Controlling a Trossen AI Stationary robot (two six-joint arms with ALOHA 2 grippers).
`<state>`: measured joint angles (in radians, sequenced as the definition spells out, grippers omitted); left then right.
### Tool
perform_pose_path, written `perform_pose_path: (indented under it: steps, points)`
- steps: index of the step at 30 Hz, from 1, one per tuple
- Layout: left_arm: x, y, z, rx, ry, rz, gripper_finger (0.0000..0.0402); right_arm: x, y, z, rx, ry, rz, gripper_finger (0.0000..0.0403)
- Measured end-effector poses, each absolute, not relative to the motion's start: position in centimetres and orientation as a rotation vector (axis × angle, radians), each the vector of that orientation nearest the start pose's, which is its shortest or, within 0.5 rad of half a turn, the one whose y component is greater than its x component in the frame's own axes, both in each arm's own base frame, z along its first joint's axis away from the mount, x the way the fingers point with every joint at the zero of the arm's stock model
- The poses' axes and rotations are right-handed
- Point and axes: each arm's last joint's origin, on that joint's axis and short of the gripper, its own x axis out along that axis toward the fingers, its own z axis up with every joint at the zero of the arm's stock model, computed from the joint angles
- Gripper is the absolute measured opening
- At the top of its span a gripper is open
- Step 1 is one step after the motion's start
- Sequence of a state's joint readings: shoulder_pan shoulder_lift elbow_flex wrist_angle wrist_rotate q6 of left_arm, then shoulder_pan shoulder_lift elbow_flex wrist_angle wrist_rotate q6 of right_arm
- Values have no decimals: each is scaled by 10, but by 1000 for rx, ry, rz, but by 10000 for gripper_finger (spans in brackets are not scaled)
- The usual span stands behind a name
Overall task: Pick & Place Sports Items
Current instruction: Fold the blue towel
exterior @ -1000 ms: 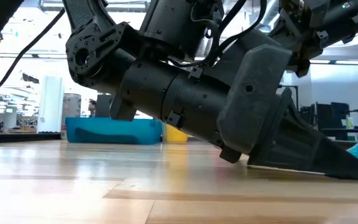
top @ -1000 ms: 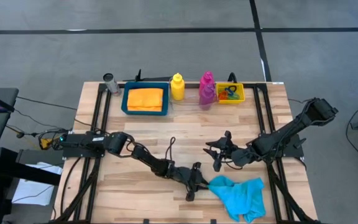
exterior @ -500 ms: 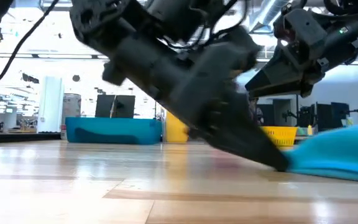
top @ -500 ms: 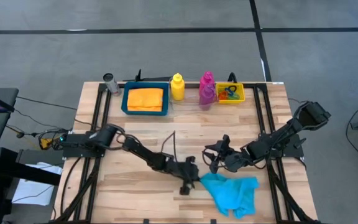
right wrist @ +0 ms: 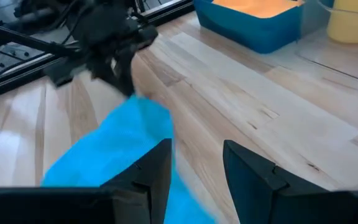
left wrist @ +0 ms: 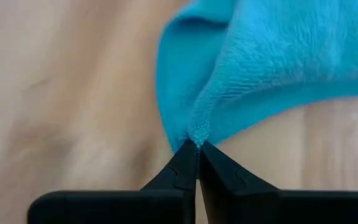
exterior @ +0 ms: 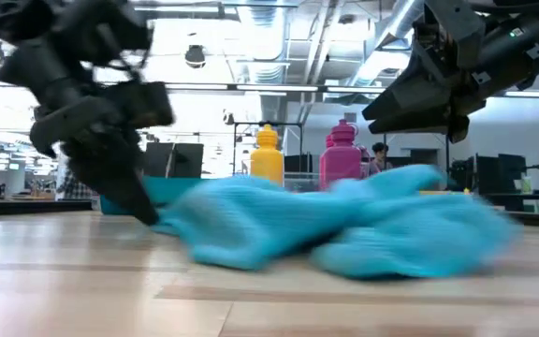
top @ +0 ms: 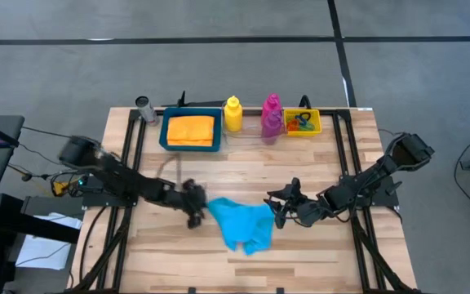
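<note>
the left gripper [left wrist: 197, 144] has its fingers [left wrist: 178, 174] pressed together on a corner of the cyan cloth [top: 241, 224], which lies crumpled on the bench [top: 300, 253] near the middle, toward the front edge. the right gripper [top: 280, 205] hovers at the cloth's other side with fingers [right wrist: 151, 171] spread, holding nothing. the orange cloth [top: 191, 129] sits in the blue tray [top: 163, 135] by the back edge.

- The left gripper [exterior: 143, 208] is smeared by motion in the low view.
- The small rings in the yellow bin [top: 303, 122] are too tiny to count — just a coloured tangle.
- The purple bottle [top: 271, 124] sits in front of the magenta bottle [top: 272, 107].
</note>
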<state>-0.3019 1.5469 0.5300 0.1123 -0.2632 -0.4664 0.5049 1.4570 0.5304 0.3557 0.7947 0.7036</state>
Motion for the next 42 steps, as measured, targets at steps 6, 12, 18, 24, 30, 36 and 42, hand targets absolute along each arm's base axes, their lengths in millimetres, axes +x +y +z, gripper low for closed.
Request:
perform_pose_path:
  steps: [6, 12, 18, 24, 30, 36, 42]
  points:
    - [188, -47, 124, -290, 691, 285, 21, 237, 108, 159, 340, 325, -415, 138]
    - [165, -40, 137, -416, 452, 236, 47, 238, 110, 159, 326, 366, -323, 138]
    - [157, -38, 136, -449, 375, 209, 88, 240, 115, 161, 297, 412, -172, 138]
    - [155, -38, 128, -489, 400, 231, 132, 238, 123, 160, 355, 489, 11, 138]
    - [159, -39, 124, -493, 402, 232, 156, 229, 138, 156, 359, 525, 49, 138]
    - [163, -40, 125, -475, 365, 218, 157, 230, 137, 131, 152, 556, -94, 138]
    - [164, -40, 126, -473, 349, 214, 151, 234, 132, 103, -11, 623, -172, 138]
